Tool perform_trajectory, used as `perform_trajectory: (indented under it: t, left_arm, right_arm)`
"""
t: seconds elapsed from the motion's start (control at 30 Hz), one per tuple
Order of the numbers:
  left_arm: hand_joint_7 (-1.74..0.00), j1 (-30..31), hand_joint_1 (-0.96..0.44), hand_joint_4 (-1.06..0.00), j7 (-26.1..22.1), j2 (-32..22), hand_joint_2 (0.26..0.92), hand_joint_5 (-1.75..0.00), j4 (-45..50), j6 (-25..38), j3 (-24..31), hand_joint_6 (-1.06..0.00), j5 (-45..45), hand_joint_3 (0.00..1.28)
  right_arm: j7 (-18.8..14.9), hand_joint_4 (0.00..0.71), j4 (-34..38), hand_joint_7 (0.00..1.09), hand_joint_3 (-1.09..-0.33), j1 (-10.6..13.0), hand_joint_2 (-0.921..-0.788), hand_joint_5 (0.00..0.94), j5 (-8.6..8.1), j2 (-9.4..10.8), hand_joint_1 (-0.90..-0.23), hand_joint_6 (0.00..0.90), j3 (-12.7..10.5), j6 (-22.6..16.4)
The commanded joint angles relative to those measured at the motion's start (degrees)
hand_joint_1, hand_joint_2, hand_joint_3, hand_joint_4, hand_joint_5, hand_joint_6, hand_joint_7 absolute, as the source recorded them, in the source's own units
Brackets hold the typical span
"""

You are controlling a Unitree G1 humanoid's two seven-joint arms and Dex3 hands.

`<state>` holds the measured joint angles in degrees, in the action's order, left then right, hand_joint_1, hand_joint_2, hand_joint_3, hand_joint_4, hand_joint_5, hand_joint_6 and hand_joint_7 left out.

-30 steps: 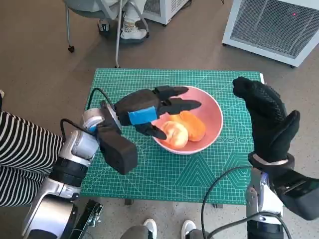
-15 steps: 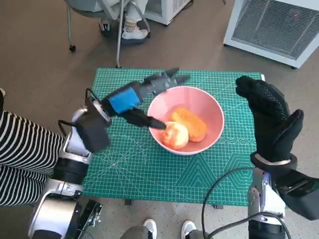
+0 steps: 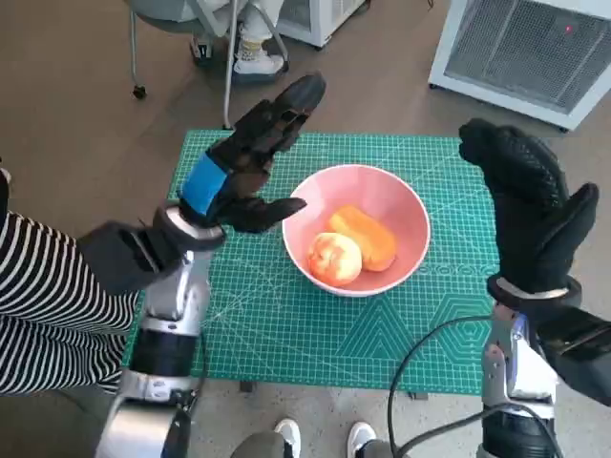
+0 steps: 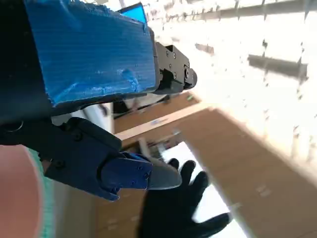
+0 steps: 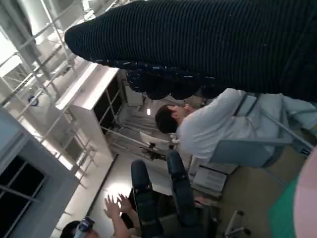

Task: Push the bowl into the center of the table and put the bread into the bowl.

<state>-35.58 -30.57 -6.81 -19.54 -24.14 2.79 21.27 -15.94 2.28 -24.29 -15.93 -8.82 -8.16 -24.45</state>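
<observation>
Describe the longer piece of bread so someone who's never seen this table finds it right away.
On the green cutting mat sits a pink bowl. Two breads lie inside; the long orange bread lies on the right-arm side. Its neighbour, the round bread, is paler.

Support: small table covered by green gridded cutting mat (image 3: 286, 334) | on mat: round pink bowl (image 3: 401, 205), right of centre, toward far edge

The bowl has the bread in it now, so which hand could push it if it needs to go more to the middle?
Probably the left hand: it is raised, open, to the left of the pink bowl, while the right hand is raised over the table's edge.
</observation>
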Motion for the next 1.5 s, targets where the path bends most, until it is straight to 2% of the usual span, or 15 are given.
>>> perform_trajectory:
  t: [0.03, 0.27, 0.4, 0.8, 1.5]
  left_arm:
    - [-0.03, 0.84, -0.67, -0.07, -0.12, 1.21, 0.921, -0.03, 0.28, -0.45, 1.39, -0.22, 1.12, 0.39]
    - [-0.04, 0.56, -0.65, -0.07, -2.04, 1.30, 0.921, -0.03, -1.17, -2.49, 2.62, -0.22, 1.22, 0.37]
    - [-0.05, 0.55, -0.65, -0.06, -1.39, 1.36, 0.921, -0.02, -1.47, -3.19, 3.08, -0.22, 0.53, 0.37]
    - [-0.07, 0.20, -0.62, -0.07, -0.15, 2.08, 0.921, -0.02, -2.18, -4.92, 3.47, -0.21, -0.32, 0.33]
    - [-0.11, 0.81, -0.61, -0.08, -0.34, 1.95, 0.921, -0.02, 1.34, -1.65, 3.37, -0.18, 0.01, 0.32]
  right_arm:
    - [0.66, 0.188, 1.39, 0.45, -0.760, -1.28, -0.921, 0.007, 1.05, -0.36, -0.697, 0.069, -0.24, 0.90]
    - [0.12, 0.193, 2.94, 0.46, -0.758, -3.83, -0.921, 0.008, 1.01, -0.81, -0.679, 0.081, -0.18, 1.64]
    - [-0.24, 0.200, 3.00, 0.46, -0.743, -4.56, -0.921, 0.010, 0.47, -1.04, -0.682, 0.089, -0.19, 2.66]
    - [-0.24, 0.224, 1.91, 0.46, -0.706, -4.71, -0.921, 0.017, 0.22, -0.74, -0.692, 0.115, -0.04, 4.04]
    - [0.64, 0.225, -0.52, 0.43, -0.704, -4.09, -0.921, 0.009, 0.54, -0.82, -0.698, 0.110, -0.45, 6.79]
